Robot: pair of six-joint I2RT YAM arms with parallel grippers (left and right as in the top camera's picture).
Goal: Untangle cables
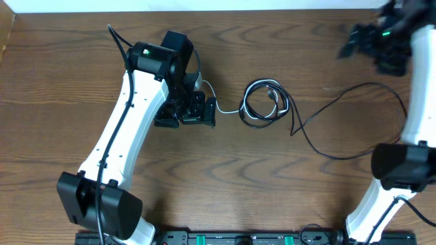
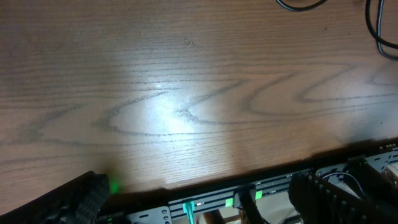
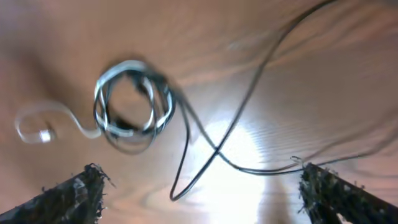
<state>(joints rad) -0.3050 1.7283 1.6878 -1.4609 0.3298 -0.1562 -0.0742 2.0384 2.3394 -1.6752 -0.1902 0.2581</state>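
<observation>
A brown wooden table is seen from above, with a white robot arm at each side. The cables are lying on the table near its middle, between the two arms. Much of their length is wound into a small round coil of black and white strands. A white cable is led out of the coil to the left, and it ends just beside the left claw; whether the two are touching cannot be told. A black cable is trailed out to the right, bent into a narrow loop just below the coil, then swept in a wide arc toward the right arm.

The left claw is placed over the table, left of the coil. Its fingers are spread wide apart at the lower corners of its wrist view, and bare wood and part of the base rail are seen between them.

The right claw is found at the far right corner, well apart from the coil, and is blurred in the overhead view. Its fingers are spread apart as well, and nothing is gripped. In its blurred wrist view the coil and the crossing black strands are seen on the table beyond the fingers.
</observation>
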